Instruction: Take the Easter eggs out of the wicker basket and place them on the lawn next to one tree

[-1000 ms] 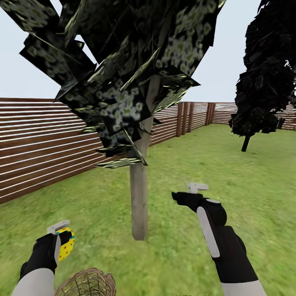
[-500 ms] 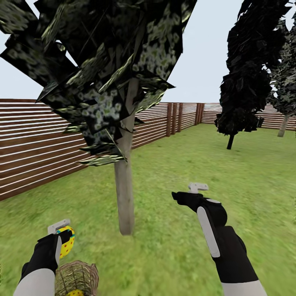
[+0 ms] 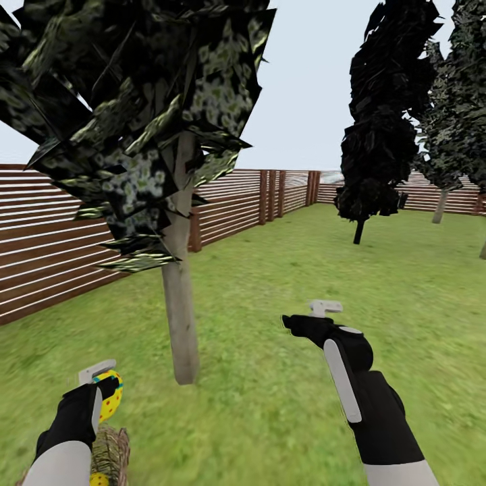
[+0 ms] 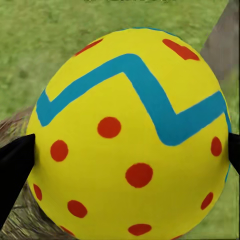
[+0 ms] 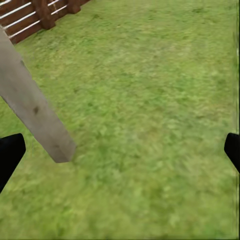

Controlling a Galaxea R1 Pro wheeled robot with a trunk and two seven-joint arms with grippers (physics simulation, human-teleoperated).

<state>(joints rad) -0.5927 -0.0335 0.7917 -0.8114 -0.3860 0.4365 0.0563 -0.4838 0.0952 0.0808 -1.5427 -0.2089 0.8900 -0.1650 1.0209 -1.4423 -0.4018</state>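
Note:
My left gripper (image 3: 100, 386) is shut on a yellow Easter egg (image 3: 111, 401) with red dots and a blue zigzag band, held just above the wicker basket (image 3: 113, 442) at the view's lower left edge. In the left wrist view that egg (image 4: 130, 135) sits between the black fingertips (image 4: 14, 167), with wicker (image 4: 17, 122) behind it. A second yellow egg (image 3: 99, 479) peeks out of the basket. The tree (image 3: 179, 317) with the pale trunk stands on the lawn (image 3: 270, 378) just beyond. My right gripper (image 3: 312, 316) is open and empty, right of the trunk (image 5: 35, 110).
A brown slat fence (image 3: 54, 236) runs along the left and far side. An all-black tree (image 3: 378, 135) stands at the back right, with another speckled tree (image 3: 442, 196) behind it. Open grass (image 5: 150, 100) stretches to the right of the near trunk.
The whole picture has slid left, so the camera has turned right. Both arms hold the same pose, the egg still gripped. More trees show at the right.

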